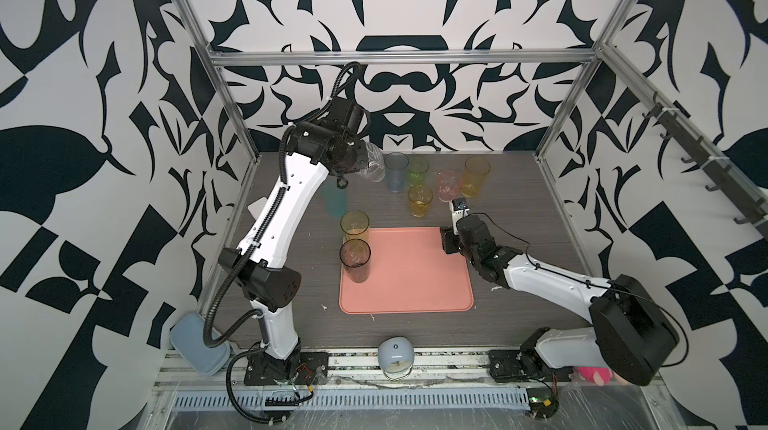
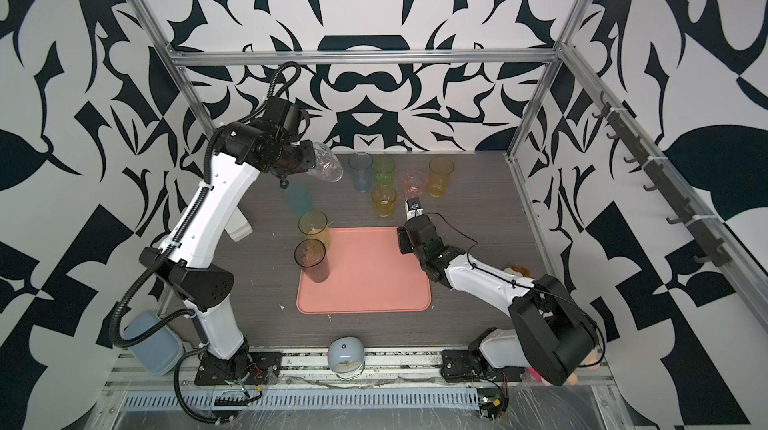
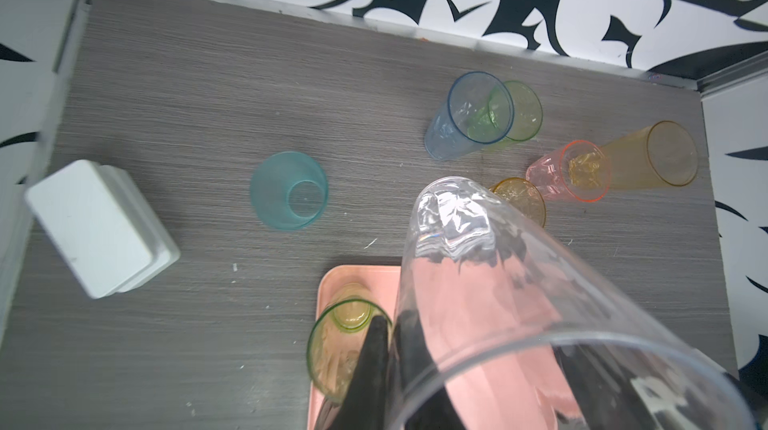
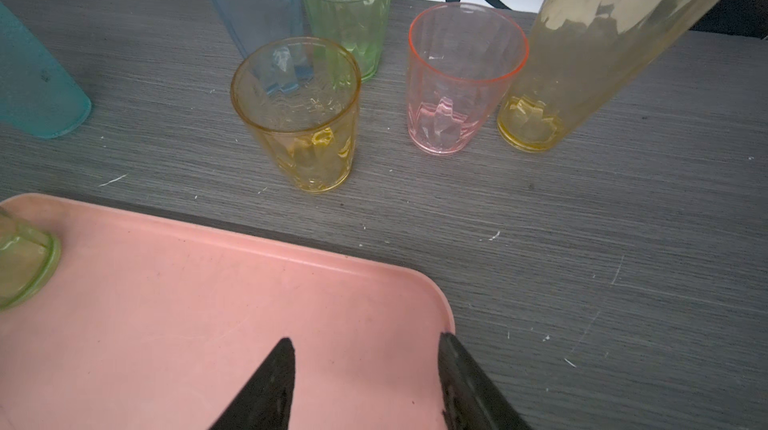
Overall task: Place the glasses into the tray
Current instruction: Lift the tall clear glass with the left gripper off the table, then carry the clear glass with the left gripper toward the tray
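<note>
Dark grey wood-grain surface [image 1: 519, 215] flecked with pale specks, enclosed by aluminium framing and black-and-white patterned walls [image 1: 395, 24].

Mid-surface: flat salmon-pink rectangular tray [image 1: 415, 278]. Along its left edge, two upright, empty glasses: yellow-green tall tumbler [image 1: 355, 227] in far corner, smoky grey tall tumbler [image 1: 355, 261] just beside.

Above far left of surface: left gripper [image 3: 392, 349], fingers [image 3: 372, 374] clamped on rim wall of tilted clear tumbler [image 1: 374, 168].

Beyond tray, on surface, all empty:
- frosted teal tumbler [image 1: 334, 199]
- tall blue tumbler [image 1: 395, 172]
- short green tumbler [image 1: 417, 170]
- short pink tumbler [image 1: 449, 186]
- tall yellow tumbler [image 1: 476, 177]
- short amber tumbler [image 1: 419, 200]

Over tray's far right corner: right gripper [image 4: 365, 338], fingers [image 4: 266, 386] apart, holding nothing.

At left edge: white rectangular box [image 3: 95, 228].
</note>
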